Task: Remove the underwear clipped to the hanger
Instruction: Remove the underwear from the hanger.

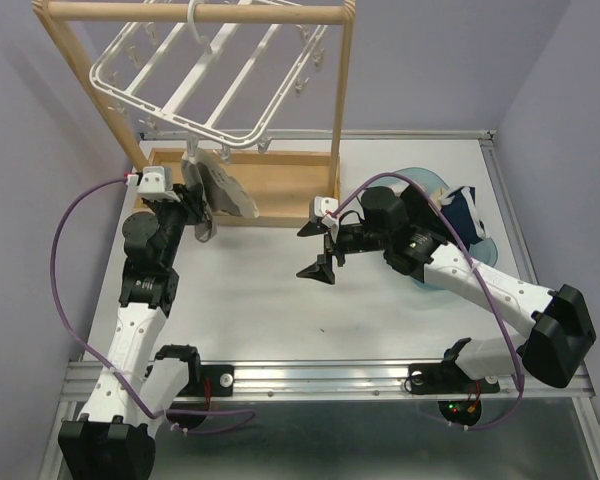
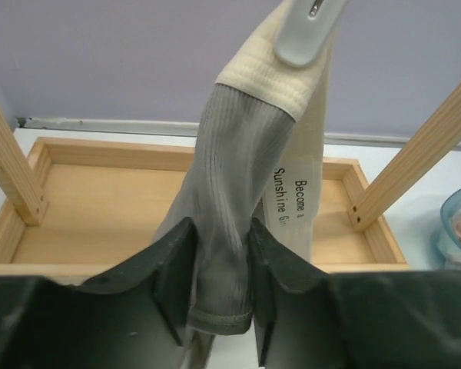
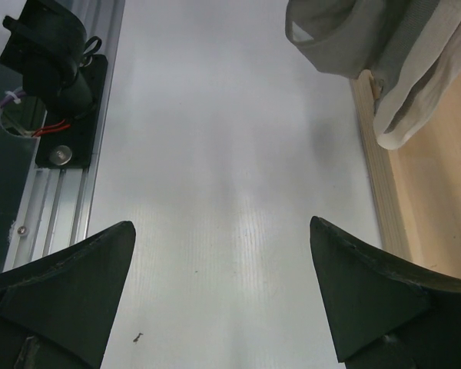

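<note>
The grey underwear (image 2: 230,177), ribbed and with a cream waistband, is seen hanging straight down between the fingers of the left pincer (image 2: 221,284). The fingers are drawn in against both sides of the cloth near its lower hem, so the piece is pinched between them. Directly above the pincer the waistband is held by a white clip (image 2: 307,31), and no release from it is shown. A cream printed strip lies just behind the grey cloth. Whether it belongs to the same piece cannot be told.

Higher above the pincer, the hanger (image 1: 195,75) is hung from the wooden stand (image 1: 345,100). In the top view its other clips appear bare.

The right pincer (image 3: 223,254) is held over the table (image 1: 260,310) with its jaws wide apart and nothing between them, well apart from the hanging cloth. Behind it a blue bowl (image 1: 485,250) is seen, with a navy piece (image 1: 465,208) lying in it.

Most of the task is judged done. What is left is to pull this last hanging piece free of its clip and, probably, to put it in the bowl.
</note>
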You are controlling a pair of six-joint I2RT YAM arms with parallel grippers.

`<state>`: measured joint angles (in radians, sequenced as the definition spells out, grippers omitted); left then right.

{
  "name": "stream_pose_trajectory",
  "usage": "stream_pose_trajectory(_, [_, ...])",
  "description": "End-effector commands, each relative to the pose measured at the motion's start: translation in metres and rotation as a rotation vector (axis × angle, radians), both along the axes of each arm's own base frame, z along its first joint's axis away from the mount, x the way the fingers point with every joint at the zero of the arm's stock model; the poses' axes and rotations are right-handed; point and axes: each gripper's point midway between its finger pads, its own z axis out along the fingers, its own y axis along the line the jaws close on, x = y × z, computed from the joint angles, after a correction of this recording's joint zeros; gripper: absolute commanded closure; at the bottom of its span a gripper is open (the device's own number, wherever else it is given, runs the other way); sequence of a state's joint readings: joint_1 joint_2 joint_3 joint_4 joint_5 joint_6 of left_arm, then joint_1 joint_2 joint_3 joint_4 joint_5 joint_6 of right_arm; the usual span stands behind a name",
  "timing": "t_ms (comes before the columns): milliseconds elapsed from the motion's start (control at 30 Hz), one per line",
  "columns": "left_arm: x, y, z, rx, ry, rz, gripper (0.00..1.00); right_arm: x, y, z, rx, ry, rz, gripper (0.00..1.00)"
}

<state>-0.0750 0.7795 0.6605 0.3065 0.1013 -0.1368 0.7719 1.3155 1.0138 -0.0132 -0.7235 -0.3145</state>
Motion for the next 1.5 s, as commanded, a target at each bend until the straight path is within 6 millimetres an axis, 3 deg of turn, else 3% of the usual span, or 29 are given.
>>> stream_pose_trajectory(0, [-0.011, -0.023, 0.046, 0.018, -0.134, -0.145, 0.74, -0.001, 0.000, 0.008, 0.043, -0.030, 0.015, 0.00])
stream_pose_trajectory(100, [-0.021, -0.040, 0.055, -0.003, -0.156, -0.244, 0.91, -0.002, 0.000, 0.009, 0.045, -0.037, 0.022, 0.00])
stream_pose_trajectory(433, [-0.049, -0.093, 0.059, -0.145, -0.143, -0.573, 0.92, 0.004, 0.001, 0.019, 0.063, -0.070, -0.003, 0.00])
stream_pose_trajectory(633, [-0.048, -0.123, 0.067, -0.230, -0.122, -0.652, 0.92, 0.034, 0.012, 0.054, 0.175, -0.031, -0.154, 0.00])
stream_pose_trajectory(667, [-0.050, -0.132, 0.072, -0.240, -0.123, -0.674, 0.92, 0.037, 0.016, 0.052, 0.171, -0.009, -0.155, 0.00])
stream_pose_trajectory(833, [-0.040, -0.148, 0.075, -0.295, -0.100, -0.659, 0.92, 0.055, 0.033, 0.075, 0.207, -0.004, -0.218, 0.00])
stream_pose_trajectory(1167, [-0.035, -0.155, 0.093, -0.389, -0.113, -0.649, 0.92, 0.110, 0.038, 0.071, 0.194, -0.030, -0.506, 0.01])
stream_pose_trajectory(1267, [-0.035, -0.155, 0.096, -0.401, -0.118, -0.646, 0.92, 0.109, 0.040, 0.071, 0.194, -0.028, -0.492, 0.20])
stream_pose_trajectory(1300, [-0.034, -0.155, 0.095, -0.404, -0.116, -0.647, 0.92, 0.108, 0.041, 0.071, 0.195, -0.024, -0.486, 0.29])
stream_pose_trajectory(1333, [-0.034, -0.155, 0.096, -0.407, -0.120, -0.646, 0.92, 0.107, 0.043, 0.070, 0.196, -0.015, -0.481, 0.52])
stream_pose_trajectory(1400, [-0.035, -0.156, 0.098, -0.409, -0.123, -0.649, 0.91, 0.107, 0.044, 0.070, 0.199, -0.006, -0.478, 0.75])
stream_pose_trajectory(1467, [-0.037, -0.156, 0.098, -0.409, -0.124, -0.655, 0.89, 0.106, 0.043, 0.069, 0.197, -0.001, -0.477, 0.89])
